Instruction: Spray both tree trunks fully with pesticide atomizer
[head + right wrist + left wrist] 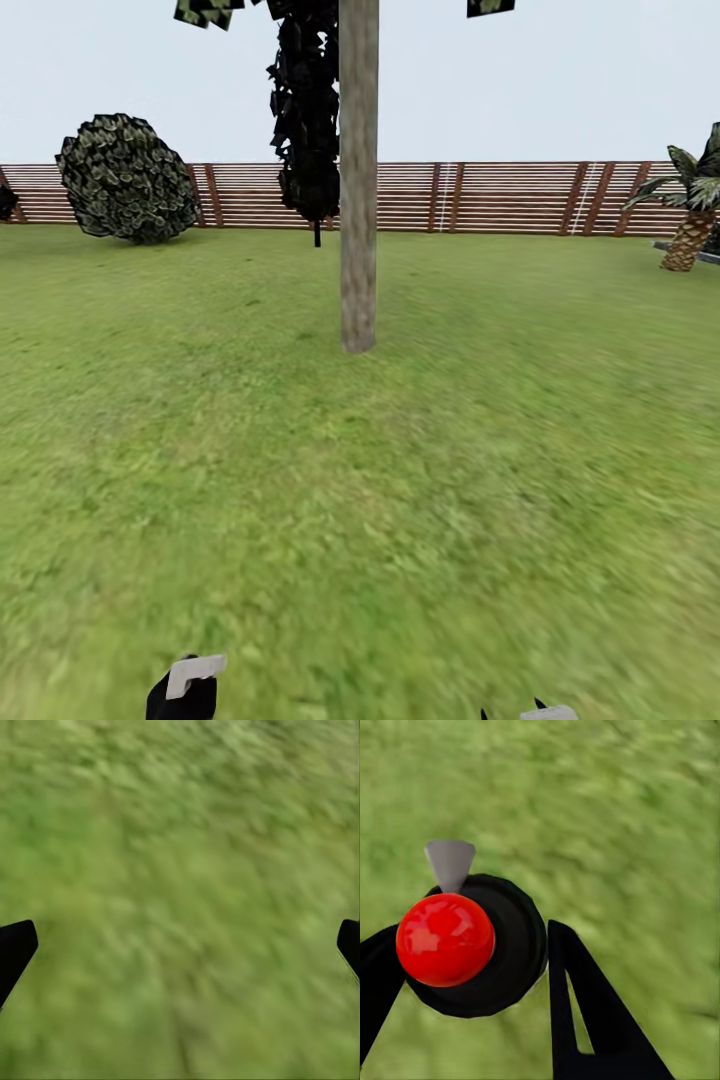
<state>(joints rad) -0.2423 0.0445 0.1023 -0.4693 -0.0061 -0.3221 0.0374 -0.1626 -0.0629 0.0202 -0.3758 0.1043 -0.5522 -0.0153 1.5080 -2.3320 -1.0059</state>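
Lawn: wide blurred green grass [400,480] fills the lower frame.
Trunk: thick pale grey-brown tree trunk [358,170], upright, upper centre.
Atomizer: dark bottle with red ball top [445,939], axis toward camera, grey nozzle outward.
My left claw [472,967]: clamped round it.
My right claw [180,945]: spread wide.

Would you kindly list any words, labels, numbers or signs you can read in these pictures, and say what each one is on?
There are none to read.
The spray bottle, held between the fingers of the left gripper, shows a plain red top and dark body, no label.
The tree trunk, the fence and the lawn carry no writing.
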